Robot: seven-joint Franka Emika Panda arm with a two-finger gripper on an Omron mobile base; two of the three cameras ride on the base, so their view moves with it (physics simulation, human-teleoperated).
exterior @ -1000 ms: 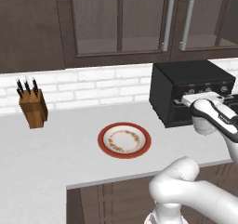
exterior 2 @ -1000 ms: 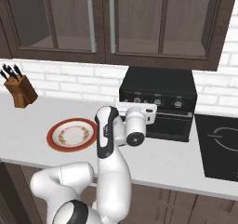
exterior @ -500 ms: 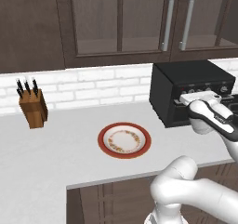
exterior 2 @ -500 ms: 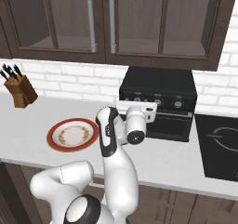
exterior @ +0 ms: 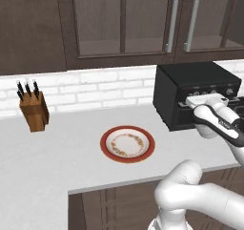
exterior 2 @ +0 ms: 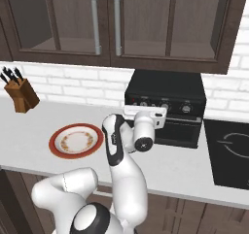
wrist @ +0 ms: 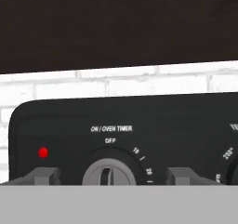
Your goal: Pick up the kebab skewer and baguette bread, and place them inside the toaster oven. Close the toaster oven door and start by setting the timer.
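The gripper (wrist: pixel 109 176) had moved in close to the timer knob (wrist: pixel 109 173), fingers (wrist: pixel 42 175) apart w/ one each side, starting to close. Behind it the oven (exterior 2: pixel 165 107) sat w/ door (exterior 2: pixel 176 130) shut, so only the timer was left. Plate (exterior: pixel 127 144) had no food.

toaster oven (wrist: pixel 139 125) panel: "ON / OVEN TIMER", "OFF", "10", "20", "250°"

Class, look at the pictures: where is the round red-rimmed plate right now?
The round red-rimmed plate lies flat on the pale counter, between the wooden knife block on the left and the black boxy toaster oven on the right.
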